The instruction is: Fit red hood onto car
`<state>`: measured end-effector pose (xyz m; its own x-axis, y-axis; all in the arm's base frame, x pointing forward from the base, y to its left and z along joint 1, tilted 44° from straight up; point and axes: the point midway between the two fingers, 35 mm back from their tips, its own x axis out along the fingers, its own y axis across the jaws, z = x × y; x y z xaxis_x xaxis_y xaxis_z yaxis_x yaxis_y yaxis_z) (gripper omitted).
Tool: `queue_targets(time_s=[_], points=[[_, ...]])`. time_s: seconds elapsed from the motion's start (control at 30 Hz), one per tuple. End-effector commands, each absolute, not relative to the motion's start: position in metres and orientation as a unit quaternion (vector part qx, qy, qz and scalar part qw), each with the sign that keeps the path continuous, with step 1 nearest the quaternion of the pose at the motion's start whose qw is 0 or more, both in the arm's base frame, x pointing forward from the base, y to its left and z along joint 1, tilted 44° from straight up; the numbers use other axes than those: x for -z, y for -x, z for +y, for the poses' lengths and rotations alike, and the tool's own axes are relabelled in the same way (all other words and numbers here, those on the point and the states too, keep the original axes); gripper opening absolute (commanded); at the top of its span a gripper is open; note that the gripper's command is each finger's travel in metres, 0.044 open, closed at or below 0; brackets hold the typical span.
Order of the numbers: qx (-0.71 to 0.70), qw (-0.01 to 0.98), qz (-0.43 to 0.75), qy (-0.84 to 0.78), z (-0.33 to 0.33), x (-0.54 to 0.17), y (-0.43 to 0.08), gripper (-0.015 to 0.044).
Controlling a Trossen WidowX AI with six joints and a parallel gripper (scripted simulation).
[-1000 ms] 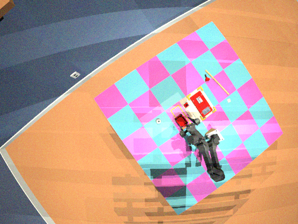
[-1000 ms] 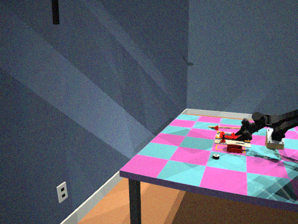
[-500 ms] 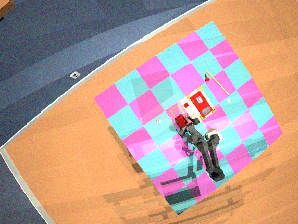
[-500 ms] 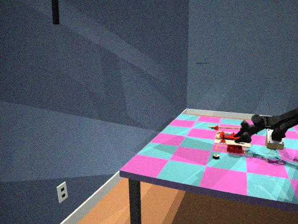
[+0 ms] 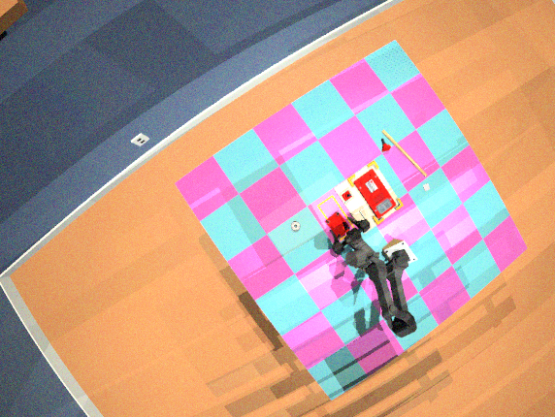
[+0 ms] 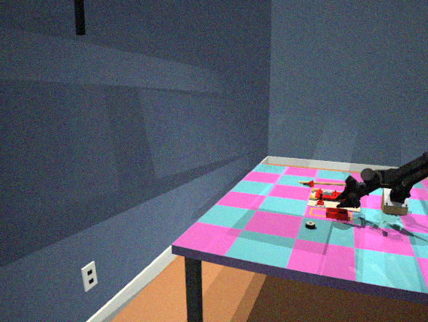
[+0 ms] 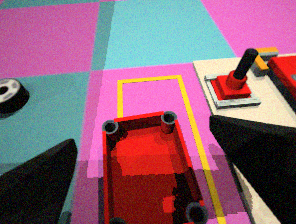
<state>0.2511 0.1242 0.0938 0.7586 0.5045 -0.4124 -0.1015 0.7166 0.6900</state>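
The red hood (image 5: 336,223) (image 6: 337,214) (image 7: 142,150) lies on the table, partly inside a yellow outline. Its hollow side faces up, with round bosses at the corners; its near end is cut off in the wrist view. My gripper (image 5: 342,231) (image 7: 144,133) is open and empty, its dark fingers spread to the left and right of the hood, apart from it. The red chassis (image 5: 377,198) (image 6: 326,195) (image 7: 289,72) sits in the yellow-cornered jig (image 5: 400,203), right of the hood. The pale engine block (image 5: 372,185) is on its deck. The pegs are too small to tell.
A red-based lever (image 5: 346,195) (image 6: 320,201) (image 7: 232,86) stands on the cream board (image 7: 202,75) between hood and jig, near my right finger. A wheel (image 5: 295,228) (image 6: 310,225) (image 7: 11,96) lies left. A stick (image 5: 405,152) and red cone (image 5: 385,145) lie beyond the jig. A box (image 5: 407,249) (image 6: 394,208) is the arm's base.
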Motion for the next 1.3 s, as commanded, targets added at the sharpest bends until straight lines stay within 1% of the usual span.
queue_targets(time_s=[0.0, 1.27], points=[[-0.169, 0.875, 0.302, -0.337, 0.127, -0.09, -0.251, 0.044], [-0.171, 0.875, 0.299, -0.339, 0.146, -0.071, -0.245, 0.044]])
